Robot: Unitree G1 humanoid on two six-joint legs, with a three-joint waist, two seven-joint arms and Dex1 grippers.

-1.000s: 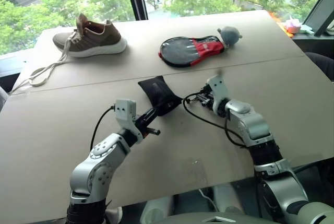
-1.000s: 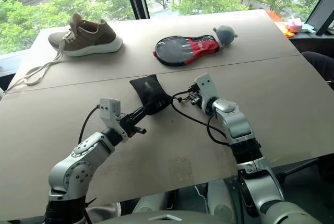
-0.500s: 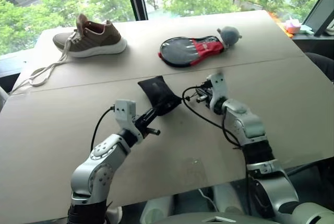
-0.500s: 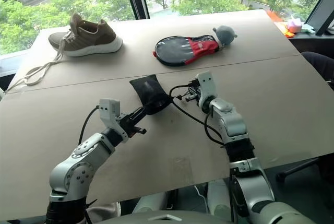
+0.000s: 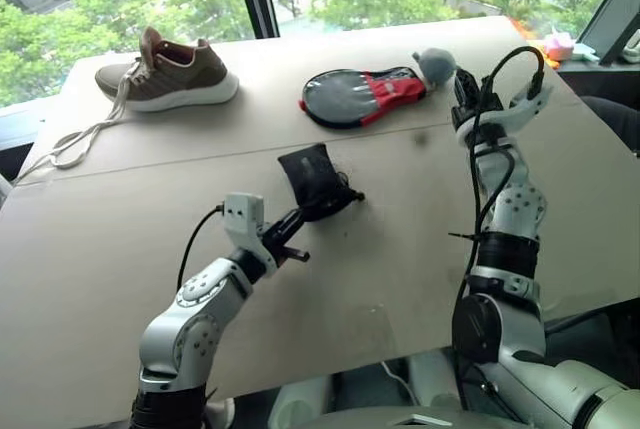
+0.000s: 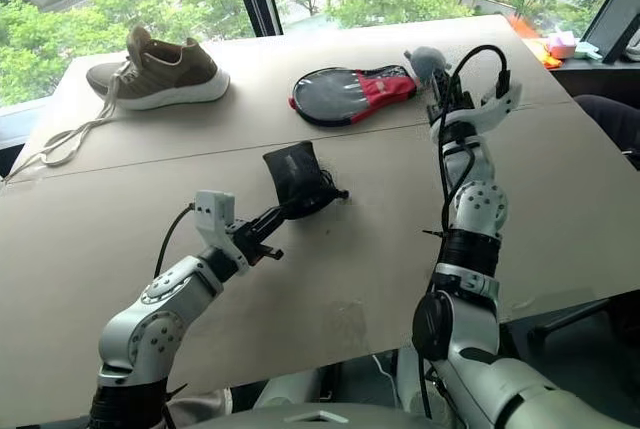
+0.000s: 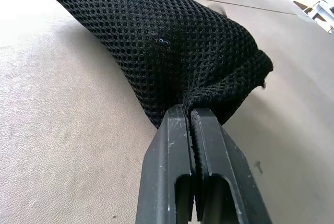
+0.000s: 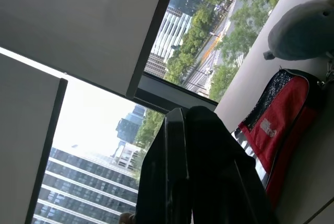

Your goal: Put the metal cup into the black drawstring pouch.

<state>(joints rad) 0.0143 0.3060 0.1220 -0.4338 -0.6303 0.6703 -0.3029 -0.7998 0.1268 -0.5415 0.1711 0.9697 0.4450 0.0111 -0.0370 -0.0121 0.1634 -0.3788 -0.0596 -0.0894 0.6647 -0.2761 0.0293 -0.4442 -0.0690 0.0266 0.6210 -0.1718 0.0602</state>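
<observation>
My left claw (image 7: 194,117) pinches the black drawstring pouch (image 5: 318,181) on the surface (image 5: 120,239); right claw (image 6: 440,94) raised, closed, apparently empty

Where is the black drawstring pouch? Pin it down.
In the left eye view, the black drawstring pouch lies mid-table, nearer than the black-and-red case, one end pinched in the left hand.
</observation>
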